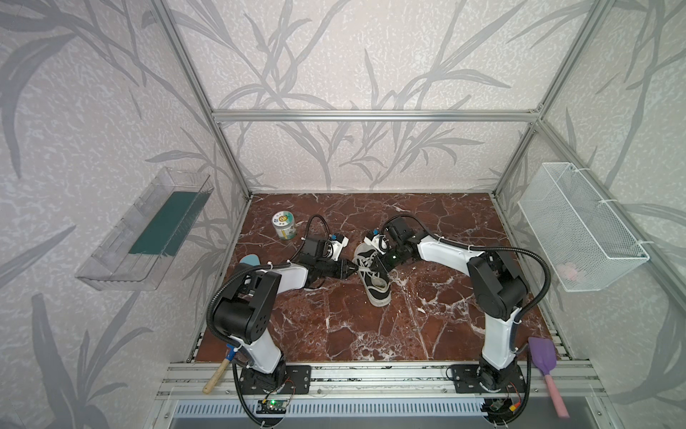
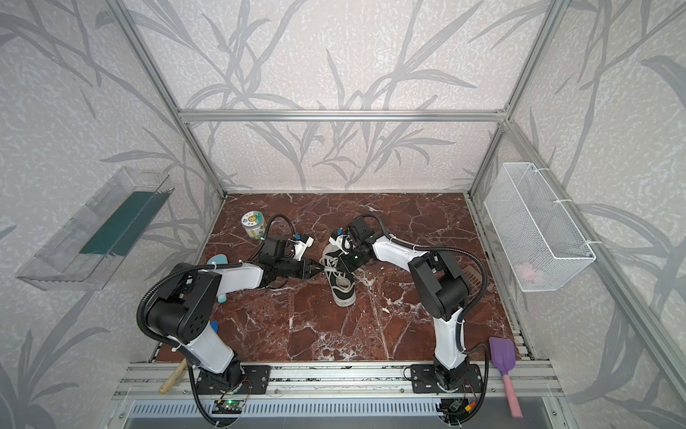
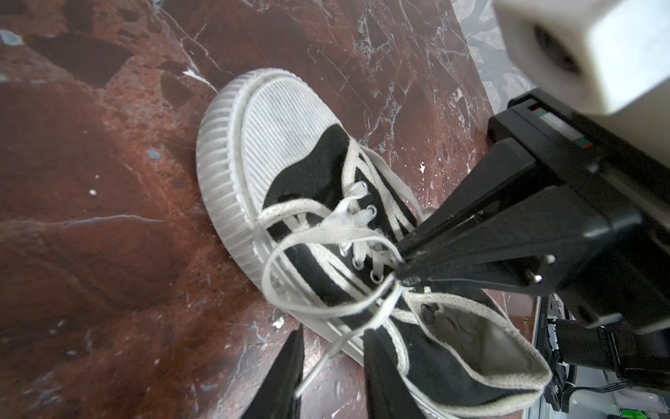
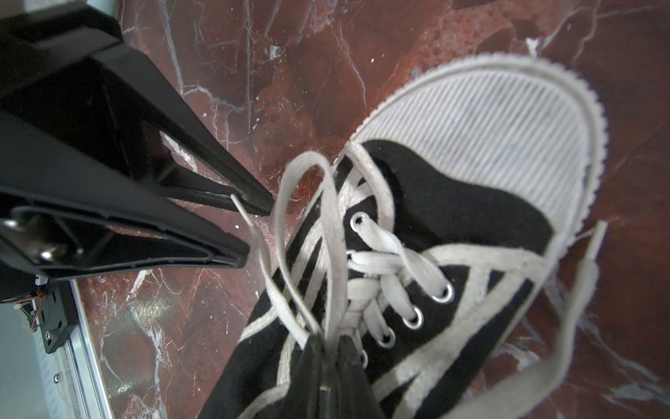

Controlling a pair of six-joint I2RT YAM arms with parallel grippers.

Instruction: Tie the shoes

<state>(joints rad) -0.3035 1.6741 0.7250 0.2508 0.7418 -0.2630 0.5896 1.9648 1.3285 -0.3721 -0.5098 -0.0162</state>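
right hand [image 4: 328,342] clamped on flat lace [image 4: 335,235] | left hand [image 4: 255,233] apart (aglet [image 4: 239,206] between) | black canvas sneaker [image 4: 453,203], ribbed toecap [image 4: 489,119]

— Are you making out any writing anywhere?

— Nothing is reading clearly. The jar [image 1: 284,225] [image 2: 253,224] is carrying printed labelling. In both top views its lid [image 1: 282,218] [image 2: 251,218] is showing a round green and yellow design, and its side is showing green print on white. All of it is coming out too small to read.

— Is anything showing closer up?

— In the left wrist view a small sticker [image 3: 560,125] is sitting on the black body of the right gripper [image 3: 400,270]. It is showing green and red marks, but it is blurring too much for letters or numbers to be told
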